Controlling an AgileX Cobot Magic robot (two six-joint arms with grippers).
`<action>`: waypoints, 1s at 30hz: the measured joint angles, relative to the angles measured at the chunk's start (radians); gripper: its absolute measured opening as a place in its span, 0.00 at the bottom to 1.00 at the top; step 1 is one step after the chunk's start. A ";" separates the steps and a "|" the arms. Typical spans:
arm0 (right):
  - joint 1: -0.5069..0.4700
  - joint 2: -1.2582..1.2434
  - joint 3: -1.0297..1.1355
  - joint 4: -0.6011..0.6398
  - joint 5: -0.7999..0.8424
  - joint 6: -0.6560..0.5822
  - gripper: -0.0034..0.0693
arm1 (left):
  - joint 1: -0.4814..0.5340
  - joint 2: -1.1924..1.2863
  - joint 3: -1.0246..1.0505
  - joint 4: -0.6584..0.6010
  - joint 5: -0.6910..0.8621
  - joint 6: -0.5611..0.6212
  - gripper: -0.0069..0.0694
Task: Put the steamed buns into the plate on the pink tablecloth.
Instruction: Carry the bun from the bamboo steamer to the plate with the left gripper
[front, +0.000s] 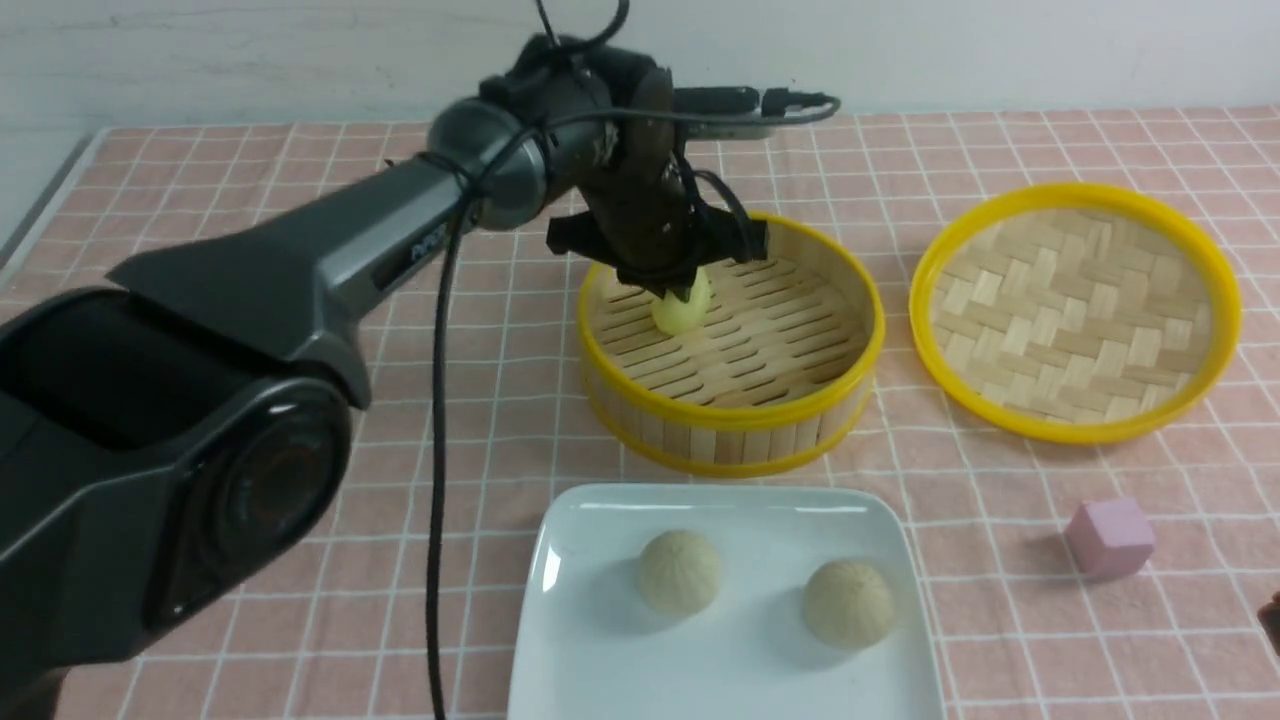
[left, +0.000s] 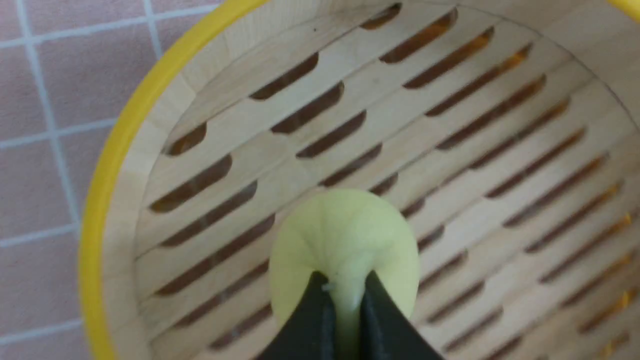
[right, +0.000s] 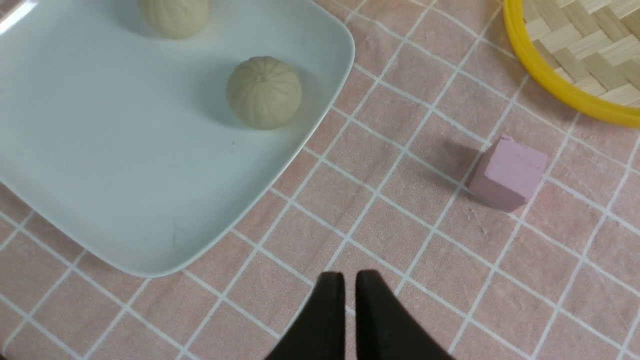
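Observation:
The yellow steamed bun (front: 682, 308) is inside the round bamboo steamer (front: 735, 415), near its far left wall. My left gripper (front: 680, 290) reaches down into the steamer and is shut on the bun's pleated top. In the left wrist view the black fingertips pinch the bun (left: 345, 235) between them. I cannot tell whether it still rests on the slats. Two beige buns (front: 680, 571) (front: 849, 602) lie on the white square plate (front: 580, 510) on the pink tablecloth (front: 250, 170). My right gripper (right: 350, 280) is shut and empty above the cloth beside the plate (right: 125, 200).
The yellow-rimmed woven lid (front: 1075, 310) lies to the right of the steamer. A small pink cube (front: 1108, 538) sits on the cloth right of the plate, between the lid and my right gripper. The left arm's cable hangs down left of the plate.

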 joint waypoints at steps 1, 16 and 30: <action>0.000 0.000 0.000 0.000 0.000 0.000 0.13 | -0.004 -0.036 -0.004 0.012 0.045 0.016 0.12; 0.000 0.000 0.000 0.008 -0.015 0.000 0.14 | -0.078 -0.562 0.640 -0.018 0.210 0.012 0.12; 0.000 0.000 0.000 0.010 -0.029 0.000 0.15 | -0.245 -0.517 0.696 -0.018 -0.036 -0.095 0.12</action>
